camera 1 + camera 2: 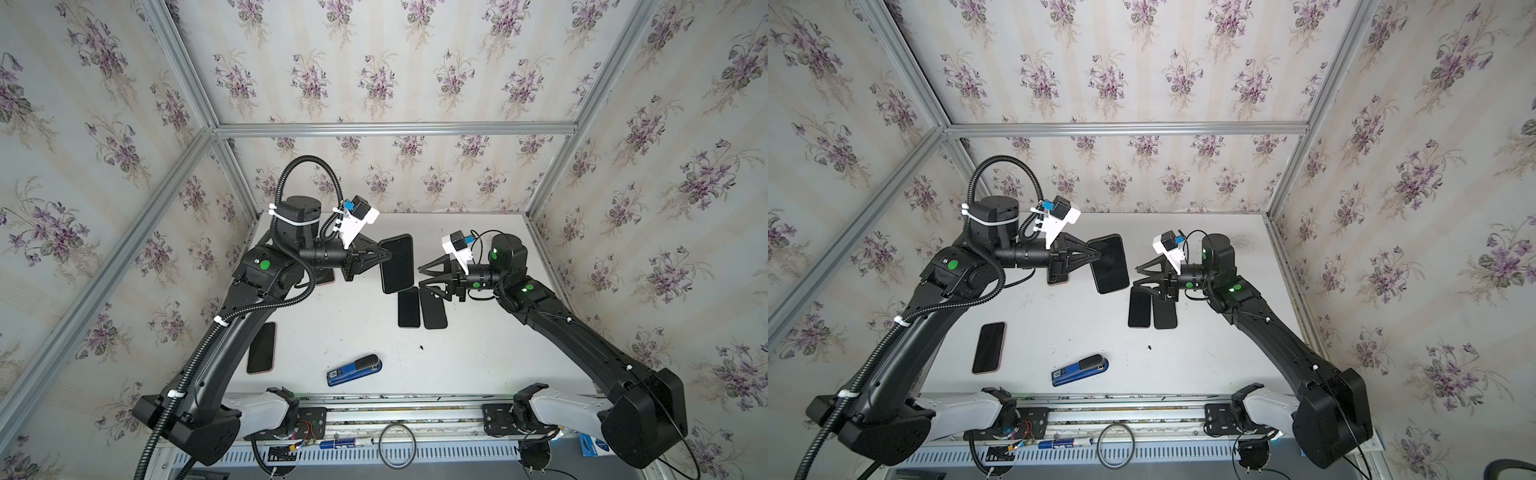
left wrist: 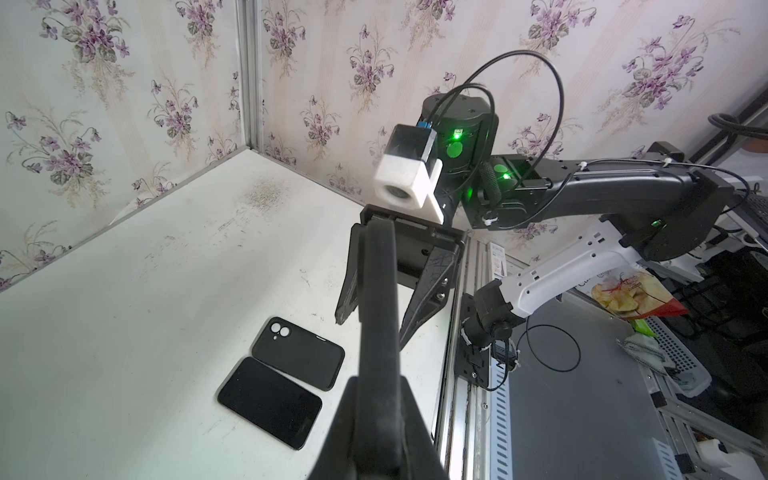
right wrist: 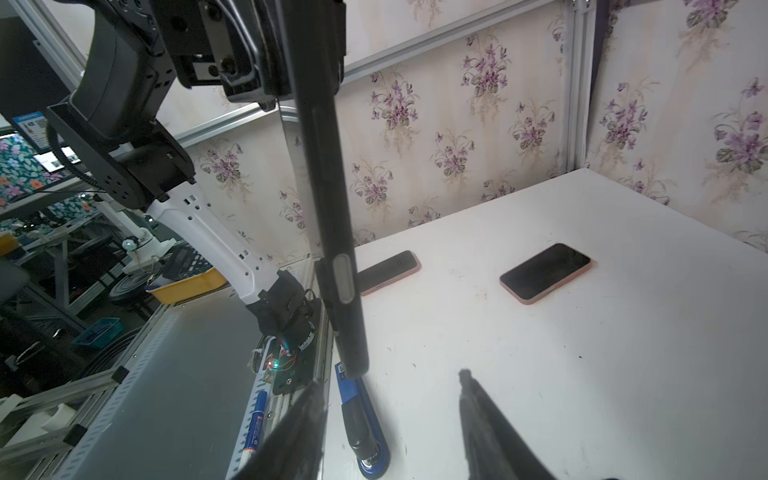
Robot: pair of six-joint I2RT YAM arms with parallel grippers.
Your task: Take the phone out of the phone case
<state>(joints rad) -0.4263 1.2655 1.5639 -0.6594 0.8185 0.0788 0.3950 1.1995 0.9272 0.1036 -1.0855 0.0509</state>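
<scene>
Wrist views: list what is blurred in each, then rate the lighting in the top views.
Left wrist view: the held phone, edge-on near the lens, is soft; the table behind is sharp. Right wrist view: the right gripper blurs at the frame edge. Both top views: even light, faint shadows.

No readable text, stapler label [image 1: 335, 375] blurred, marker [image 1: 345, 444] print too small

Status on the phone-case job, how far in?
Done: one empty case lies beside a bare phone on the table. In hand: left pincer grips a black phone in the air, seemingly still cased; right pincer open beside it. Left: strip that one; two pink-cased phones wait.
</scene>
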